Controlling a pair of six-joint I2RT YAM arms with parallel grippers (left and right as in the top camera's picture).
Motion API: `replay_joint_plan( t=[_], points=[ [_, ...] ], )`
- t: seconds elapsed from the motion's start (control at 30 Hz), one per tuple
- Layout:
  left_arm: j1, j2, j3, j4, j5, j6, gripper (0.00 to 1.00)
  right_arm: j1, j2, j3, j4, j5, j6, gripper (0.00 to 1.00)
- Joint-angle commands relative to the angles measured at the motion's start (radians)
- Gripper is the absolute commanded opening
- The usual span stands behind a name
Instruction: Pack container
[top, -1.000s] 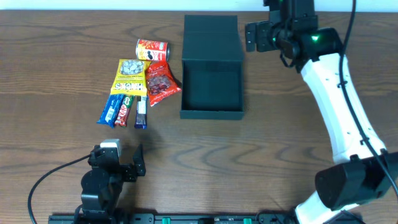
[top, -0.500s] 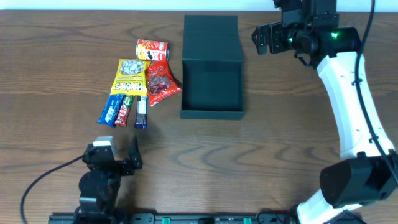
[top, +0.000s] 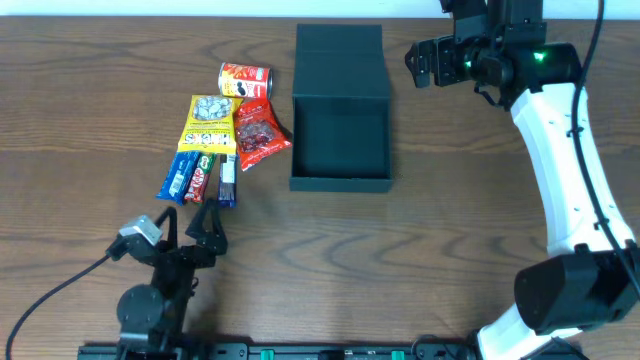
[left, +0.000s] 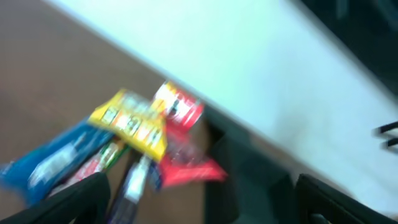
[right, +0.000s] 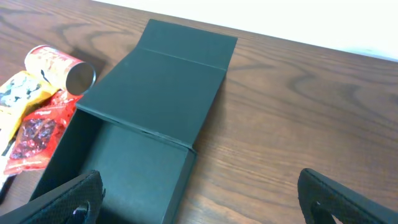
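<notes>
The container (top: 340, 135) is a dark square box standing open in the middle of the table, with its flap lid (top: 340, 62) laid back flat behind it. It shows large in the right wrist view as the container (right: 134, 165), with nothing inside. My right gripper (top: 418, 62) is open and hovers to the right of the lid; the right gripper (right: 205, 208) has nothing between its spread fingers. My left gripper (top: 192, 228) is open near the front edge, just below the snacks. The left wrist view is blurred, and the left gripper (left: 202, 211) holds nothing.
Left of the box lie a red crisp can (top: 245, 80), a yellow packet (top: 207, 122), a red packet (top: 258, 133), a blue bar (top: 178, 175), a red bar (top: 200, 178) and a dark blue bar (top: 227, 182). The blurred left wrist view shows the yellow packet (left: 130, 121).
My left gripper has swung left and forward, its fingers now pointing up at the snack bars. My right arm shifted a little right, then held still.
</notes>
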Motion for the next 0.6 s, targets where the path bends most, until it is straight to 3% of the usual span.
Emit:
replay_joint_plan(
  t=[0.0,0.17,0.33,0.57],
  points=[
    [0.000,0.037,0.011,0.051,0.026,0.062,0.96,0.017,-0.008,0.008,0.012,-0.011,-0.019,0.99],
    [0.000,0.207,0.108,0.049,0.027,0.161,0.95,0.020,-0.008,0.008,0.022,-0.011,-0.019,0.99],
    [0.000,0.484,0.293,0.021,0.025,0.380,0.95,0.024,-0.008,0.008,0.015,-0.011,-0.016,0.99],
    [0.000,1.039,0.752,-0.227,0.038,0.597,0.95,0.027,-0.008,0.008,-0.033,-0.010,-0.012,0.99]
  ],
)
